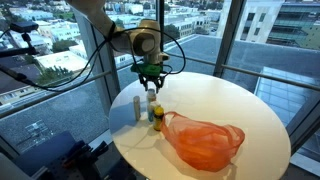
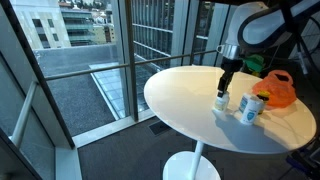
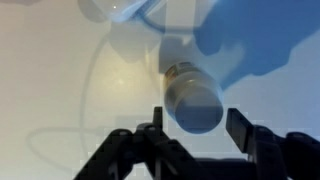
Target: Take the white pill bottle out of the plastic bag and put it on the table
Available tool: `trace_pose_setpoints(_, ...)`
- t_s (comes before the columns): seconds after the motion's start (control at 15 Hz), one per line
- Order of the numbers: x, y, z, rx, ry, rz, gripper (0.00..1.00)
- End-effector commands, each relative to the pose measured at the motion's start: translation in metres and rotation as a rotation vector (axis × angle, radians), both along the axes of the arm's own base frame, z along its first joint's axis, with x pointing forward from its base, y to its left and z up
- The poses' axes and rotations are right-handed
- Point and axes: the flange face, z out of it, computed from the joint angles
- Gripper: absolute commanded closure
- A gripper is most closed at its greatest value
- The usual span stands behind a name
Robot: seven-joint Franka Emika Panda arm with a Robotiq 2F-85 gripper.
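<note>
In an exterior view the white pill bottle (image 2: 222, 101) stands upright on the round table (image 2: 182, 92), out of the bag. The gripper (image 2: 227, 86) hangs at its 12 o'clock, claw spread around it. A second container (image 2: 250, 109) stands at its 3 o'clock, and the orange plastic bag (image 2: 281, 88) lies at 2 o'clock. The labels are too small to read.

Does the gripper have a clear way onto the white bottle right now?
Probably yes: the gripper hangs directly over the white bottle, which shows between its open fingers in the wrist view.

Arm (image 1: 122, 38) reaching down from above, claw (image 1: 150, 86) pointing straight downward, fingers (image 3: 239, 128) parted
</note>
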Motion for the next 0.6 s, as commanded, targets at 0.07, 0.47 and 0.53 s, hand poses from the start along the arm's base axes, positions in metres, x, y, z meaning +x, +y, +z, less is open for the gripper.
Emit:
trace_pose_setpoints(0.07,-0.008,-0.015,0.03,-0.003,0.018,-0.058,0.0)
trace_pose_setpoints(0.47,-0.024,-0.06,0.07,-0.046,0.078,-0.192,0.0)
trace_pose_setpoints(0.53,-0.027,-0.068,0.076,-0.048,0.09,-0.21,0.0)
